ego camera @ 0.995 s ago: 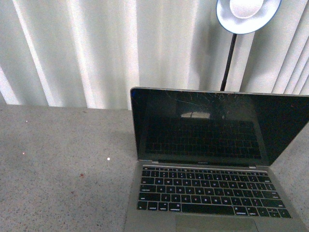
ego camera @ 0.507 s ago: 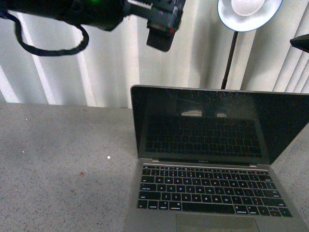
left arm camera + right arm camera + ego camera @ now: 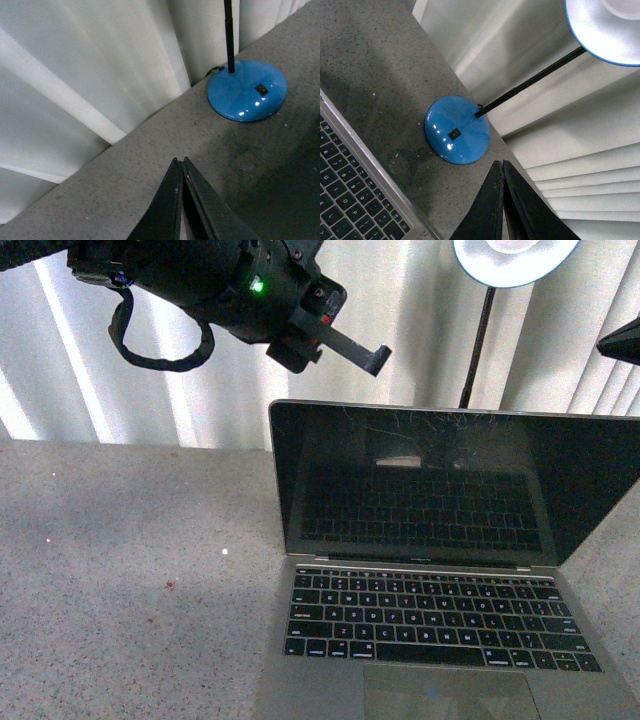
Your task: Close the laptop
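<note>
The laptop [image 3: 430,570] stands open on the grey table, right of centre in the front view. It is silver-grey with black keys, a trackpad and a scratched black screen upright. Its keyboard corner also shows in the right wrist view [image 3: 350,190]. My left gripper [image 3: 375,360] is shut and empty, high in the air just above the left part of the screen's top edge. In the left wrist view its fingers [image 3: 181,167] are pressed together over bare table. My right gripper [image 3: 500,167] is shut and empty, above the table by the lamp base; only a dark tip shows at the front view's right edge [image 3: 620,340].
A blue desk lamp stands behind the laptop: round blue base [image 3: 457,131], black stem, white-lined shade [image 3: 512,258]. The base also shows in the left wrist view [image 3: 247,90]. White vertical blinds [image 3: 200,420] close off the back edge of the speckled grey table [image 3: 120,580].
Earlier no arm showed in the front view. The left arm came in from the top left and its gripper has now swung lower and rightward toward the screen's top edge.
</note>
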Controlling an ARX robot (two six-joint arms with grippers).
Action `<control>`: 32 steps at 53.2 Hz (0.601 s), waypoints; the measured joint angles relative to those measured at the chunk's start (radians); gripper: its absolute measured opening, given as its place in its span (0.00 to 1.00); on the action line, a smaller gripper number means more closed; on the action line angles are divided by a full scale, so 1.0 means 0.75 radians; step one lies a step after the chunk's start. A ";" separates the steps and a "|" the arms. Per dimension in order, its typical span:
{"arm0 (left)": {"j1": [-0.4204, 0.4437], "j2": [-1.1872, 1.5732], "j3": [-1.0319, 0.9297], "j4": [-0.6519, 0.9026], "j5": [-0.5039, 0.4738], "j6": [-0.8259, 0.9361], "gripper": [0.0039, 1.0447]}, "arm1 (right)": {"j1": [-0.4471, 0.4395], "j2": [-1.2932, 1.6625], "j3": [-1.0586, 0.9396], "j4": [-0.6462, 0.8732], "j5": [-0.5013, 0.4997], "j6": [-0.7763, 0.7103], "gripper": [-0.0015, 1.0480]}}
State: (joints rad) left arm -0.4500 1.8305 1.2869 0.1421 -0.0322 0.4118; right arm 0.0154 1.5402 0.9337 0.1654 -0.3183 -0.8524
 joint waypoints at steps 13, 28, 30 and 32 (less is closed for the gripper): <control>-0.020 0.027 0.015 -0.145 0.068 -0.011 0.03 | 0.031 0.046 0.008 -0.055 -0.014 -0.039 0.03; -0.040 0.027 0.009 -0.178 0.089 0.030 0.03 | 0.071 0.026 -0.065 -0.083 -0.028 -0.068 0.03; -0.040 0.027 -0.003 -0.180 0.087 0.039 0.03 | 0.075 0.015 -0.083 -0.094 -0.034 -0.076 0.03; -0.040 0.027 -0.011 -0.190 0.092 0.041 0.03 | 0.075 0.008 -0.096 -0.097 -0.034 -0.087 0.03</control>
State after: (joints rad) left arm -0.4801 1.8507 1.2785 -0.0002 0.0364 0.4423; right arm 0.0719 1.5463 0.8616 0.0925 -0.3435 -0.9176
